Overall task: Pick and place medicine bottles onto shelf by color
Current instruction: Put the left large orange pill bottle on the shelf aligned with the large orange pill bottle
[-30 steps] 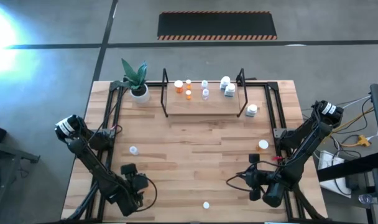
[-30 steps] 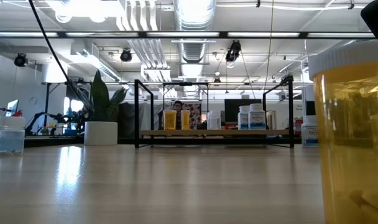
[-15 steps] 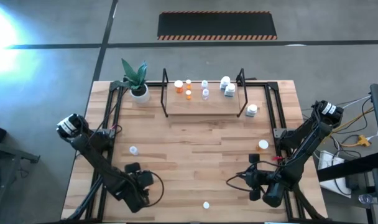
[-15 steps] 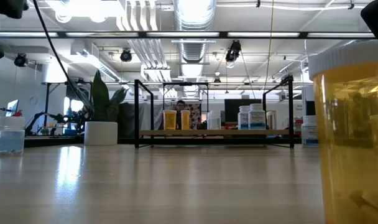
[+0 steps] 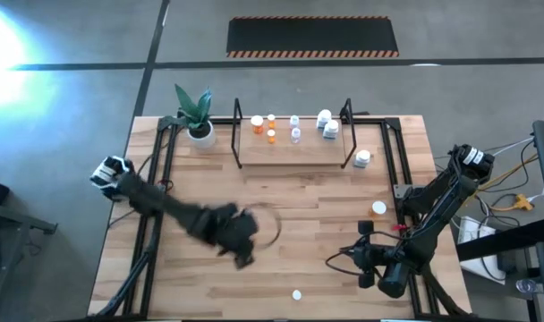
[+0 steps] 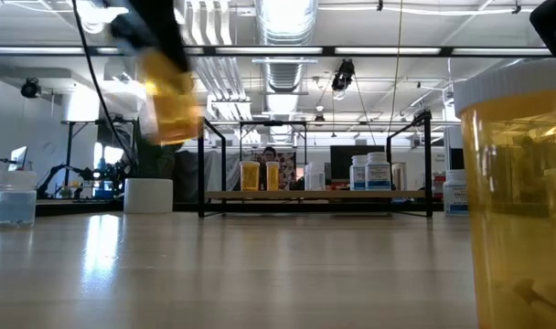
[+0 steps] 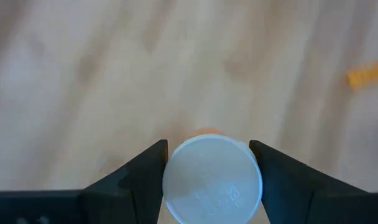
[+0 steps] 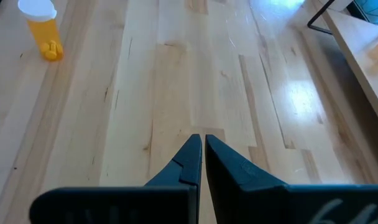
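Left tool (image 7: 207,168) clamped on orange bottle (image 6: 171,108), airborne above counter (image 5: 290,206) centre. Right tool (image 8: 198,155) fingers together, parked near front right corner.

Orange white-capped bottle (image 7: 212,177) lifted, seven on shelf (image 5: 294,150)

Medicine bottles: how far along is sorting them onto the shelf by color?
Done: several bottles stand on the shelf, with orange, clear and white grouped. In hand: the left gripper holds an orange bottle. Left: loose bottles on the table, near the idle right gripper.
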Controlling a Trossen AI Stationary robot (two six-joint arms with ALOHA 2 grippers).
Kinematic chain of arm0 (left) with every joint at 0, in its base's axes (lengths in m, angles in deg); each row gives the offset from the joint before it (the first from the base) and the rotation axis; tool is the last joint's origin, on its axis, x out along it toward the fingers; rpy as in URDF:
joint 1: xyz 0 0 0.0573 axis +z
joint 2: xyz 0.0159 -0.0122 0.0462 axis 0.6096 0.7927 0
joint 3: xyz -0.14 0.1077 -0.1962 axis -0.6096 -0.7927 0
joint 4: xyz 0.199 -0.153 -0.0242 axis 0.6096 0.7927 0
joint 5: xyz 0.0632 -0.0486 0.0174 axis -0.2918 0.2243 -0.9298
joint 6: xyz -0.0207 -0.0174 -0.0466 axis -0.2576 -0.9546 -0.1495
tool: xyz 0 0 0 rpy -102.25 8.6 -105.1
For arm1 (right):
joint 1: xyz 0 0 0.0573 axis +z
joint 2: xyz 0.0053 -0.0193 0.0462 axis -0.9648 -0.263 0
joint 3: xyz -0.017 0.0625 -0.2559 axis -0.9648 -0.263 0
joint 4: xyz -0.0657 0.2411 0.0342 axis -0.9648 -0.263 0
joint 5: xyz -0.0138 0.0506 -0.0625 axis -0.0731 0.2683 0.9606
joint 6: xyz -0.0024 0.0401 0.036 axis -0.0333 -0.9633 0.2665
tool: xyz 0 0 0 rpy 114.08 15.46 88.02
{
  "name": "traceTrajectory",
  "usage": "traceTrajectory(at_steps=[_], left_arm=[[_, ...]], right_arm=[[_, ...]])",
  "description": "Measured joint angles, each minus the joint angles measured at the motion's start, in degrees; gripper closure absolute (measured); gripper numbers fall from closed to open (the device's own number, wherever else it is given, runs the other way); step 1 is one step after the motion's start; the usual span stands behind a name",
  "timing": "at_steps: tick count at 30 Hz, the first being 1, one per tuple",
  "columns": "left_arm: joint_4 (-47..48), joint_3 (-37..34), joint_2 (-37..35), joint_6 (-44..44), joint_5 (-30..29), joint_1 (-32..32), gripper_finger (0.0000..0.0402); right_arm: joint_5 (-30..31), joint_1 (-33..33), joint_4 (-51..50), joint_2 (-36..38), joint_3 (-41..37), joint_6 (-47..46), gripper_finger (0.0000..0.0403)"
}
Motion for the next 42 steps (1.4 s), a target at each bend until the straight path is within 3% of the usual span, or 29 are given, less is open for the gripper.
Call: traceTrajectory(at_steps=[9, 18, 24, 34, 42], left_arm=[[-2.0, 9.1, 0.0, 26.0, 2.0, 23.9, 0.0201], [-6.4, 9.8, 1.9, 33.0, 8.0, 42.3, 0.0201], [-2.8, 12.7, 7.1, 33.1, 8.2, 46.8, 0.0201], [2.4, 17.8, 16.1, 37.1, 4.1, 48.8, 0.0201], [2.4, 17.4, 18.0, 37.6, 3.1, 50.2, 0.0201]], right_arm=[[0.0, 0.0, 0.0, 0.0, 0.0, 0.4, 0.039], [0.0, 0.0, 0.0, 0.0, 0.0, 1.1, 0.039], [0.0, -0.1, 0.0, 0.0, 0.0, 1.2, 0.039], [0.0, -0.1, 0.1, 0.0, 0.0, 0.8, 0.039], [0.0, -0.1, 0.2, 0.0, 0.0, 0.8, 0.039]])
